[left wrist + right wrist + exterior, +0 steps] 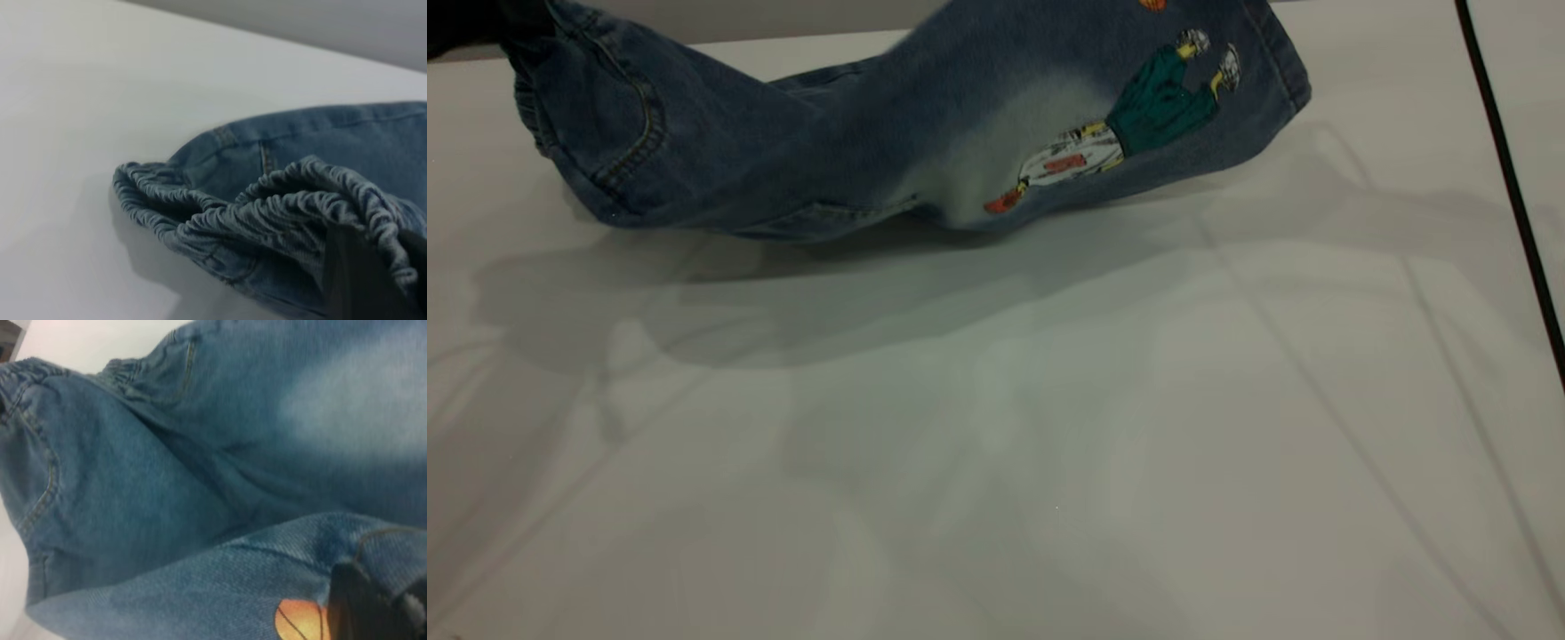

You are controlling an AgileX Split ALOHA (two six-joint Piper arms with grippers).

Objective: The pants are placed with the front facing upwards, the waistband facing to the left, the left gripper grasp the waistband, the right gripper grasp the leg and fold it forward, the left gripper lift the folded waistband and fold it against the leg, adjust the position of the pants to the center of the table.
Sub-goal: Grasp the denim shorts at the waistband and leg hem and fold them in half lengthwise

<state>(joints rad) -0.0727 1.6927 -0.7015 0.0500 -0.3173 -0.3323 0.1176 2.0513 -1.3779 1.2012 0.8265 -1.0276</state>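
Left gripper (363,280) pinches the waistband (267,217), pants (889,133) lifted.

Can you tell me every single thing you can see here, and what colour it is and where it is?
Short blue denim pants: one, blue with pale faded patches, lifted over the far side of the table, sagging in the middle.
Gathered elastic waistband: one, blue, at the pants' left end.
Cartoon figure print: one, green, white and red, on the leg at the right.
Smooth white table: one, white, under everything.
Black cable: one, black, along the table's right edge.
Left gripper: one, black, at the waistband.
Right gripper: one, black, at the leg.
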